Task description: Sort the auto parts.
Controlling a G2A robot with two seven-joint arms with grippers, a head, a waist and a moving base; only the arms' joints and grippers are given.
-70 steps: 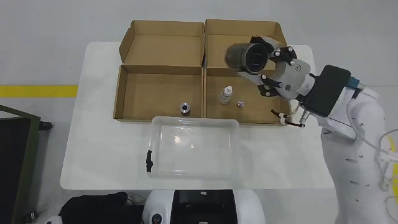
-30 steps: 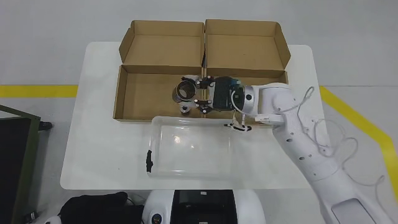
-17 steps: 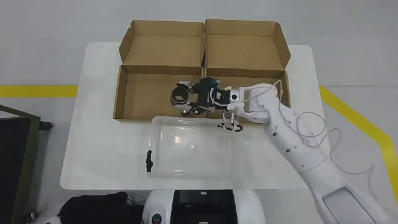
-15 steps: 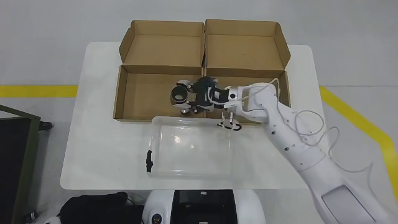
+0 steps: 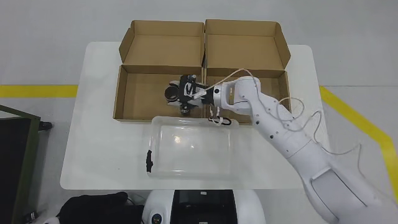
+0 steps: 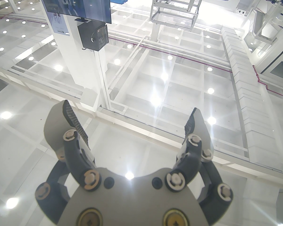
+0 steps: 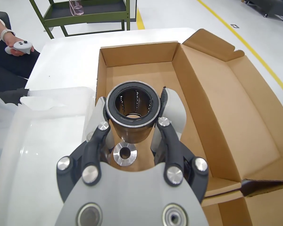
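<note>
My right gripper [image 7: 134, 118] is shut on a dark cylindrical bearing [image 7: 133, 109], held upright with its open bore facing the camera. In the top view the bearing [image 5: 172, 92] hangs over the near right part of the left cardboard box [image 5: 140, 93]. A small shiny metal ring [image 7: 125, 154] lies on the box floor just beneath the bearing, and the same ring [image 5: 185, 107] sits by the box's front wall. My left gripper [image 6: 132, 121] is open, points up at the ceiling and holds nothing.
A second open cardboard box [image 5: 277, 90] adjoins the first on the right, with the right arm stretched across it. A clear plastic tray [image 5: 193, 155] stands in front of both boxes, a black clip [image 5: 148, 160] at its left rim. White table [image 5: 93, 137] surrounds them.
The right arm carried the bearing from above the right box leftward and down, over to the left box above the metal ring.
</note>
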